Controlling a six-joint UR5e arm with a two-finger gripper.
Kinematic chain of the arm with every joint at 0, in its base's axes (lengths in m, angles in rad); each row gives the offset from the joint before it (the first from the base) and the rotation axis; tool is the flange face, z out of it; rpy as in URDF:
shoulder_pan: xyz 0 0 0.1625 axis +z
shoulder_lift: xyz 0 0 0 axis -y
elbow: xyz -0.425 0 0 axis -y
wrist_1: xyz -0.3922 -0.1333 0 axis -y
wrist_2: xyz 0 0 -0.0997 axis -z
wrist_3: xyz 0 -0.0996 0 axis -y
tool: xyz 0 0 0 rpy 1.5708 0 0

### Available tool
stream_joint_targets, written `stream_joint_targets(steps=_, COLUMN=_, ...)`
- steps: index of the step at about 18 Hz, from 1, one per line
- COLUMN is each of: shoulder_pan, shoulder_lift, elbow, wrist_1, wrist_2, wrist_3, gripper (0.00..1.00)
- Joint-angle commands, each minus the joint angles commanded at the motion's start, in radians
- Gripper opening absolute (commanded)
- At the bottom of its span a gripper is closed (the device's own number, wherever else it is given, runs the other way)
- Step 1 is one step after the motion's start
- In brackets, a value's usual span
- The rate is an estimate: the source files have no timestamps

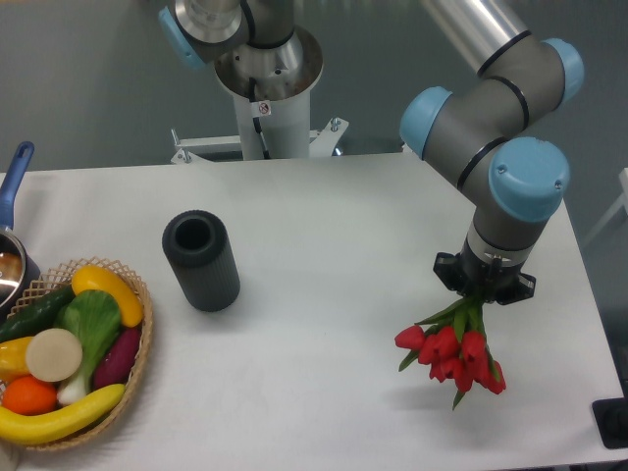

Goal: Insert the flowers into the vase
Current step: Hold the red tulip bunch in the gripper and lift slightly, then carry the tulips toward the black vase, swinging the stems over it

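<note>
The flowers (453, 353), a bunch of red tulip buds with green leaves, hang buds-down from my gripper (482, 297) at the right side of the table, a little above its surface. The gripper is shut on the stems, which are mostly hidden by its black body. The vase (201, 260), a matte black thick-walled cylinder with its round hole facing up, stands upright on the left-centre of the table, well to the left of the gripper.
A wicker basket (139, 348) of toy fruit and vegetables sits at the front left corner. A pot with a blue handle (14, 177) is at the left edge. The arm's white base (267, 108) stands behind the table. A black object (613, 424) lies at the front right corner.
</note>
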Motion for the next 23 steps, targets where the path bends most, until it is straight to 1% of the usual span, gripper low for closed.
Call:
stream_joint_targets(steps=10, shoulder_pan=0.002, shoulder_lift=0.002, elbow=-0.003, wrist_1=0.002, wrist_2=-0.011, wrist_3=-0.006, gripper=0.1)
stream_joint_targets(steps=12, shoulder_pan=0.008, shoulder_lift=0.008, elbow=-0.003, wrist_1=0.011, wrist_2=-0.018, wrist_3=-0.014, gripper=0.1)
stream_joint_targets(steps=14, shoulder_pan=0.008, shoulder_lift=0.011, elbow=-0.008, wrist_1=0.072, wrist_2=-0.052, wrist_3=-0.038, gripper=0.1)
stream_joint_targets(steps=16, shoulder_pan=0.008, shoulder_lift=0.011, elbow=-0.023, wrist_1=0.113, wrist_2=-0.066, wrist_3=-0.041, gripper=0.1)
stream_joint_targets(steps=18, shoulder_pan=0.006, shoulder_lift=0.018, elbow=-0.069, wrist_1=0.194, wrist_2=-0.086, wrist_3=-0.04, gripper=0.12)
stream_joint_targets(steps=19, shoulder_pan=0.005, shoulder_lift=0.023, elbow=-0.087, wrist_1=0.251, wrist_2=-0.107, wrist_3=-0.041, gripper=0.18)
stream_joint_targets(steps=21, shoulder_pan=-0.003, shoulder_lift=0.031, elbow=-0.124, wrist_1=0.355, wrist_2=-0.158, wrist_3=-0.07, gripper=0.19)
stream_joint_targets(steps=23, shoulder_pan=-0.015, shoulder_lift=0.029, elbow=-0.144, wrist_1=0.415, wrist_2=-0.167, wrist_3=-0.141, gripper=0.18)
